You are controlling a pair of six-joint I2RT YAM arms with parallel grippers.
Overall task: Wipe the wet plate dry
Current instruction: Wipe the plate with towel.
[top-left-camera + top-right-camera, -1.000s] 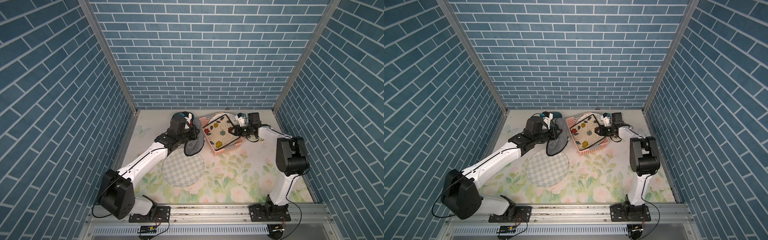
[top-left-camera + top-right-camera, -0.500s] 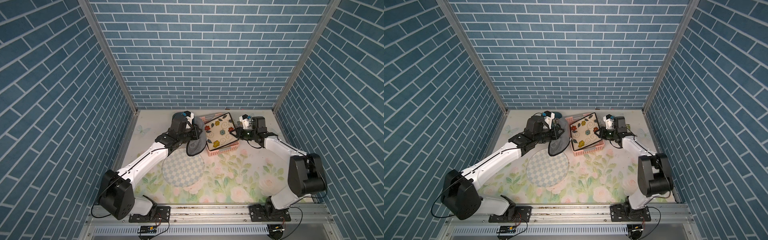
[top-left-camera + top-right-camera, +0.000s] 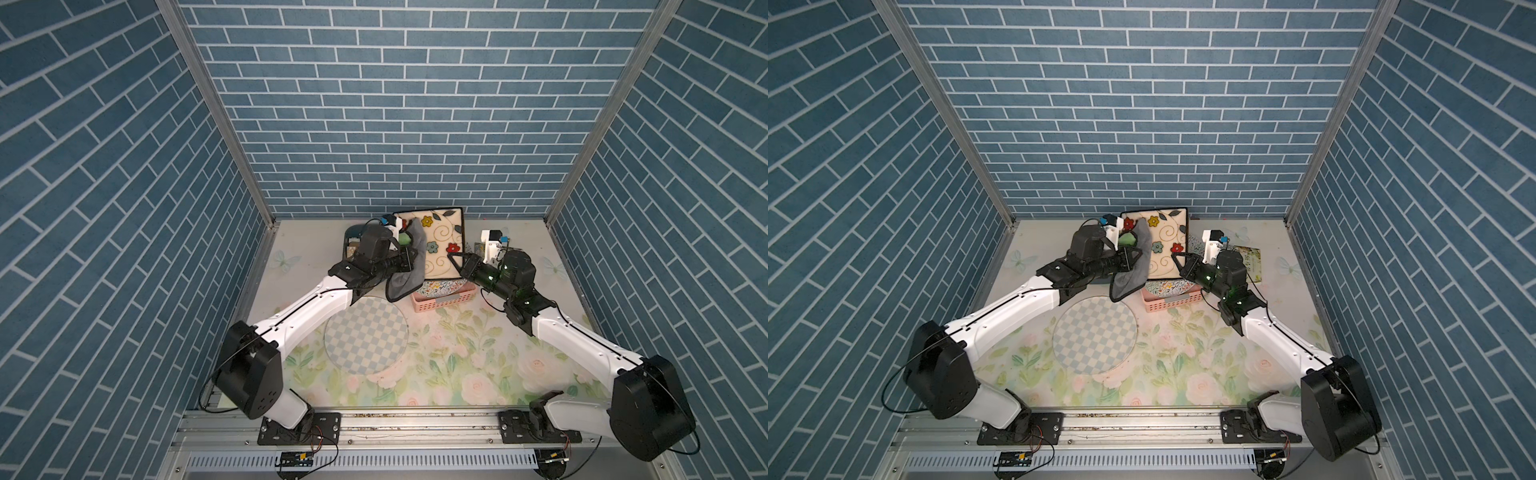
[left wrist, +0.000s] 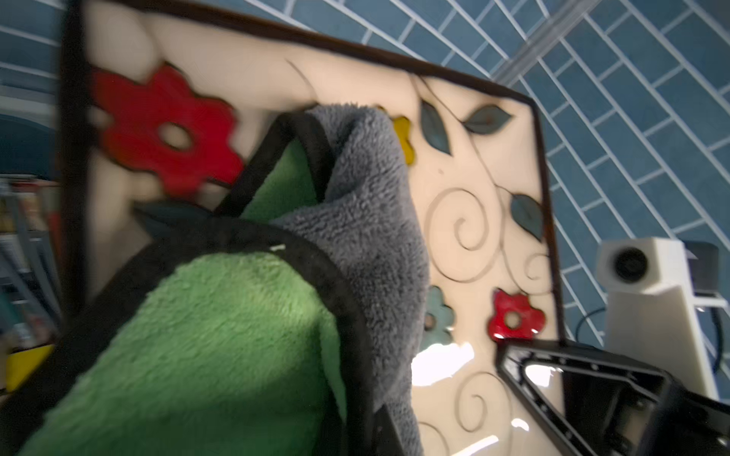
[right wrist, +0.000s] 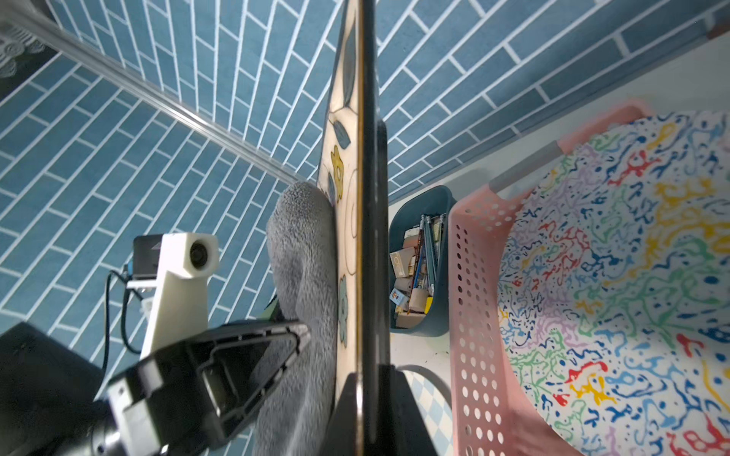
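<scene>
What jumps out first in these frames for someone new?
The square floral plate held up on edge at the back of the table, pinched at its edge by the right gripper. The left gripper presses a grey-and-green cloth against the plate's face. Below, a pink basket holds a speckled plate.

I am looking at blue brick-patterned walls enclosing three sides, meeting at metal corner posts, above a pale floral tabletop.
</scene>
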